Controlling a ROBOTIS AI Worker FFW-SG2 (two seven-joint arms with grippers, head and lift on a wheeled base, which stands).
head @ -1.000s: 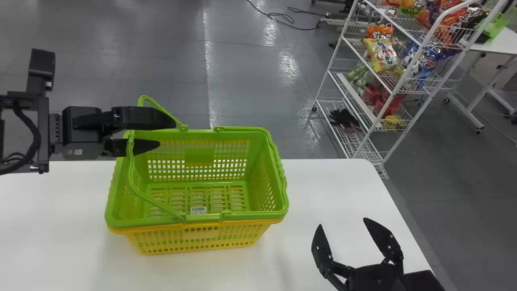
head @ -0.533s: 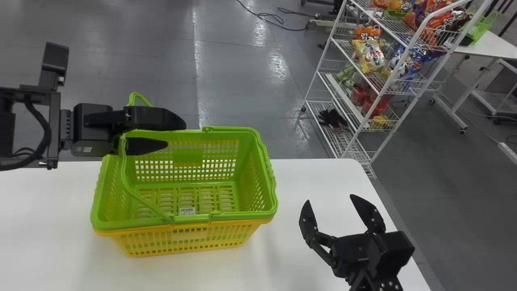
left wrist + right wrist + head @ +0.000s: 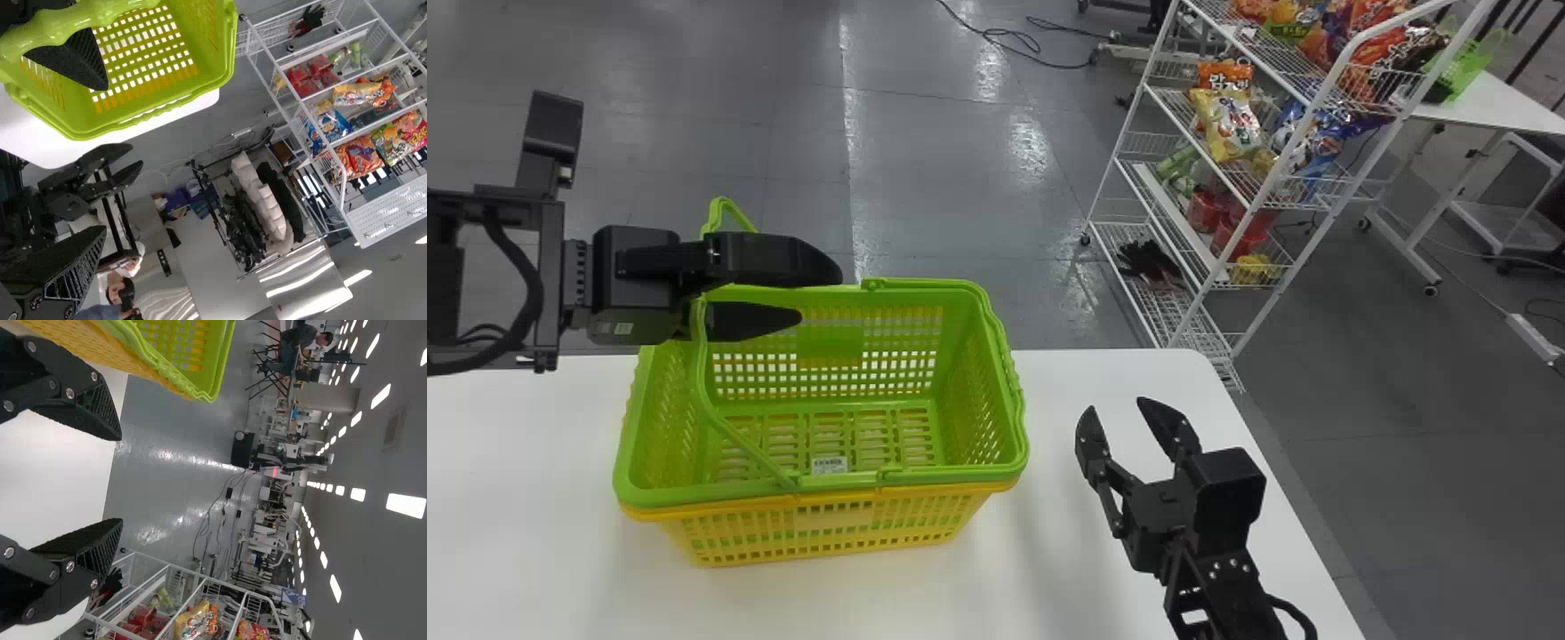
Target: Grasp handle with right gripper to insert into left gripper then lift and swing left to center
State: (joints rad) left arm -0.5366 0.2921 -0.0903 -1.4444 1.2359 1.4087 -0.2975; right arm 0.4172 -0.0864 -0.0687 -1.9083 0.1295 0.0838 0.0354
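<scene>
In the head view my left gripper (image 3: pixel 820 295) is open above the left back part of the green basket (image 3: pixel 838 404), which sits nested in a yellow basket (image 3: pixel 827 531). One raised green handle (image 3: pixel 734 431) runs up beside that gripper's lower finger and passes behind the upper one. Over the table to the right of the baskets, my right gripper (image 3: pixel 1115 406) stands open and empty. From the left wrist, the left gripper (image 3: pixel 105 159) has its fingers wide apart, with the handle (image 3: pixel 63 33) across one finger. The right wrist view shows the right gripper (image 3: pixel 121 479) with widely parted fingers.
The white table (image 3: pixel 543 498) carries the baskets and ends at a rounded far right corner. Beyond it on the floor stands a white wire rack (image 3: pixel 1209 267) with snack bags. Another white table (image 3: pixel 1489 102) is farther right.
My left gripper has moved right over the green basket. The right gripper has come forward and left, showing more of its arm. The head view has shifted, moving the surroundings leftward in it.
</scene>
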